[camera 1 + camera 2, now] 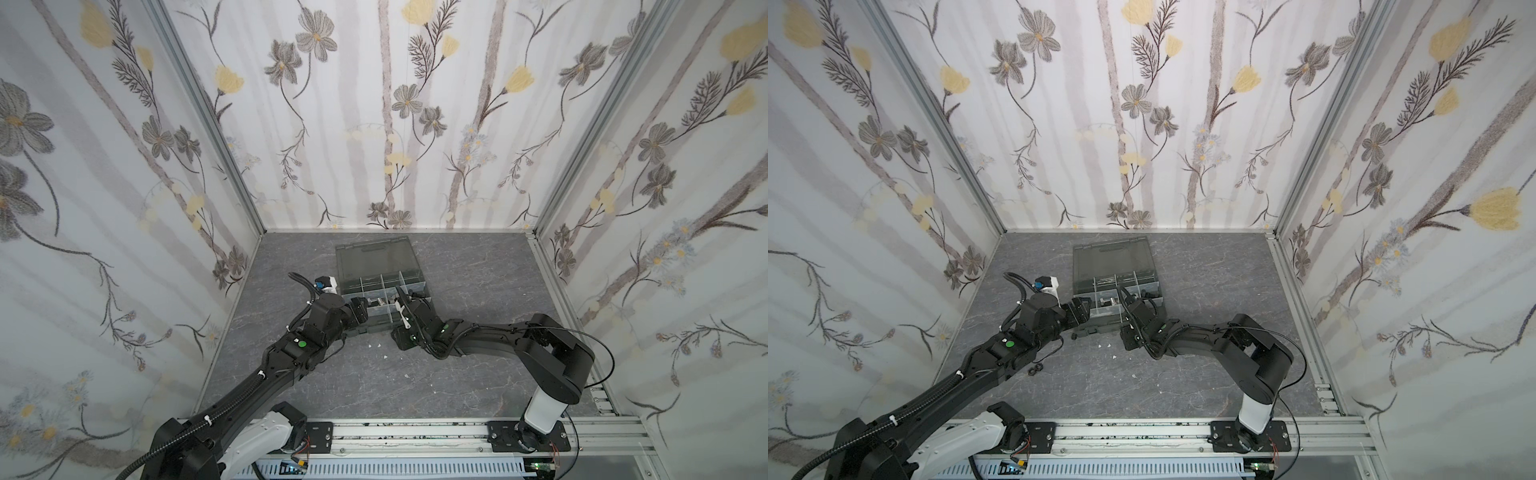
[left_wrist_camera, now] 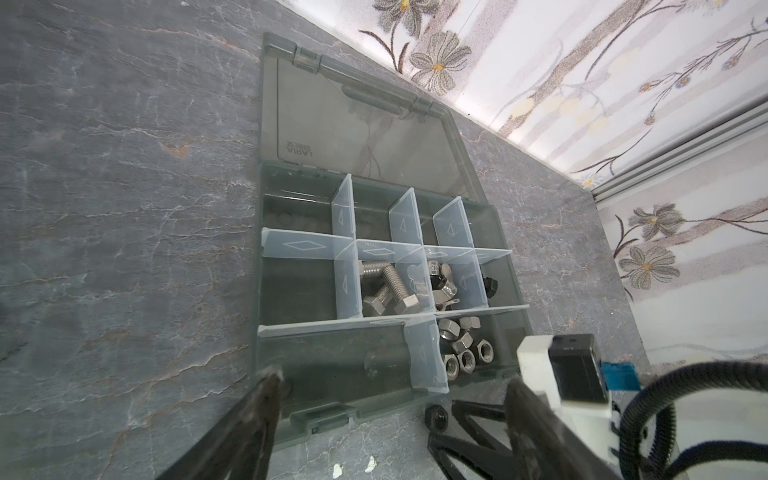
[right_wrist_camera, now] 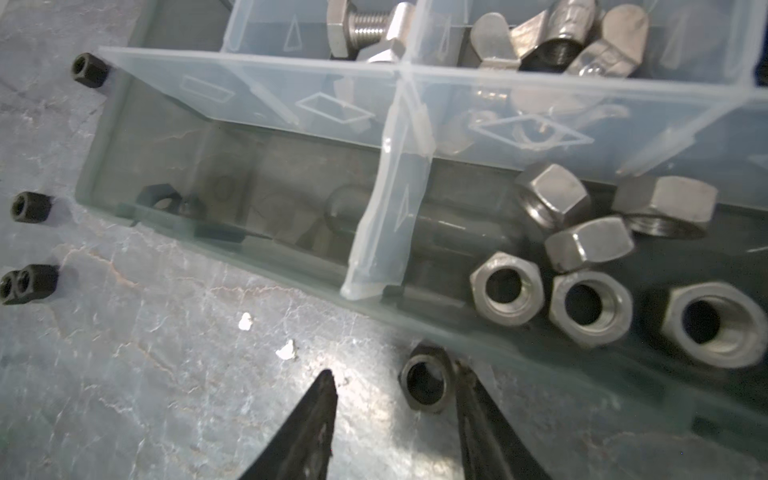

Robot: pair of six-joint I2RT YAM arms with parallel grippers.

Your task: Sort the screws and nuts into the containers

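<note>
Landmark: organizer box (image 2: 261, 291), open on the table (image 3: 124, 374), with its lid (image 2: 353, 124) laid flat behind it.
Sorted screws: silver screws (image 2: 384, 286) lie in 1 middle-row cell of the box.
Sorted nuts: silver hex nuts (image 3: 582, 270) fill 1 front-row cell, and wing nuts (image 3: 557, 37) are in the cell behind that. A black domed nut (image 2: 490, 284) sits in the end cell of the middle row.
Left to sort: 1 black nut (image 3: 426, 384) lies on the table just outside the box's front wall. At least 3 loose black nuts (image 3: 31, 206) lie off the box's end wall and front corner.
Progress (judgement): the silver parts look finished, and the black pieces outside the box remain.
Right gripper (image 3: 395, 370): the fingers stand apart around the black nut, with 1 finger touching it and no grip.
Left gripper (image 2: 392, 382): the fingers are spread wide at the box's front edge, with nothing between them.
Writing: the lid lettering, seen reversed, reads roughly "LARIA". The smaller characters beside it are unreadable.
Dividers (image 2: 307, 245): outline diamonds and triangles only, no text.
</note>
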